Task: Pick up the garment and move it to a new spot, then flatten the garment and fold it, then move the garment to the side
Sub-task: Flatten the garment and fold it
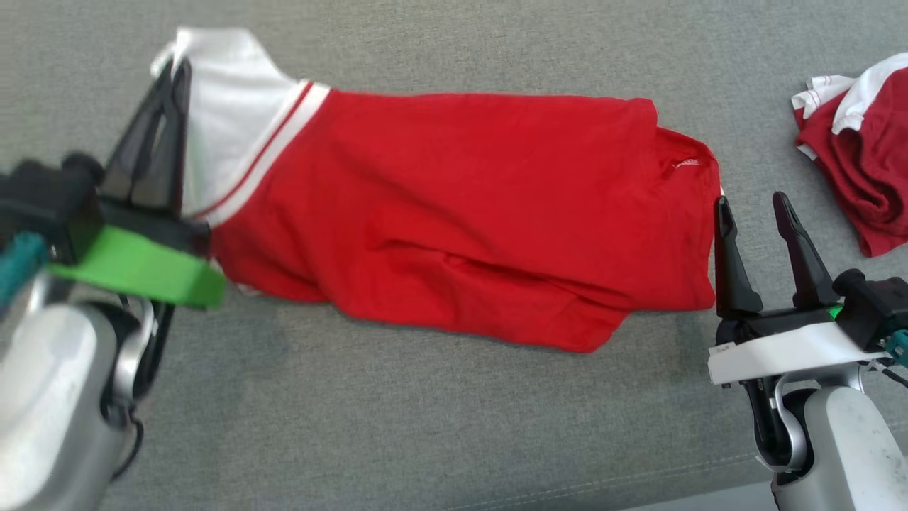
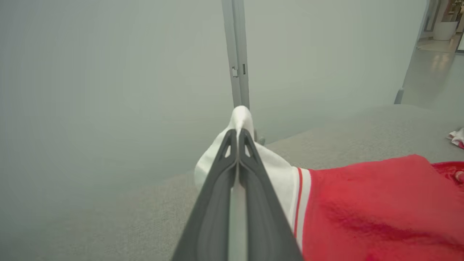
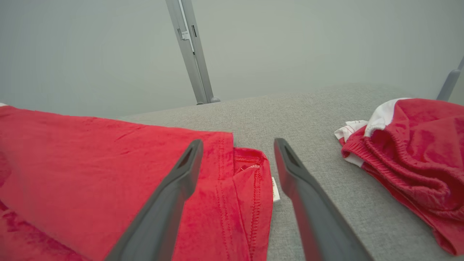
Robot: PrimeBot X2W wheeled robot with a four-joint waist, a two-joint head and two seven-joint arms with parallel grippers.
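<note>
**Left grip on the white end, right jaws wide at the hem**

The red garment [image 1: 454,206] lies spread lengthwise on the grey cloth surface [image 1: 425,433], creased along its near edge; the left gripper [image 1: 177,69] is clamped fully together on the white section [image 1: 227,113] at the garment's left end, with a fold of white cloth poking out past the fingertips; the right gripper [image 1: 752,202] stands wide apart and holds nothing, just beside the stitched red hem [image 3: 250,170] at the right end, one finger over the cloth in the right wrist view; a second red-and-white garment [image 1: 862,163] sits crumpled near the right arm.

Risks, as I judge them: a lift by the left arm alone would drag and bunch the cloth; the pinch takes little fabric, so it may slip under the garment's weight; the right jaws could close on only the top layer of the hem, or swing outward and catch the crumpled neighbour.
</note>
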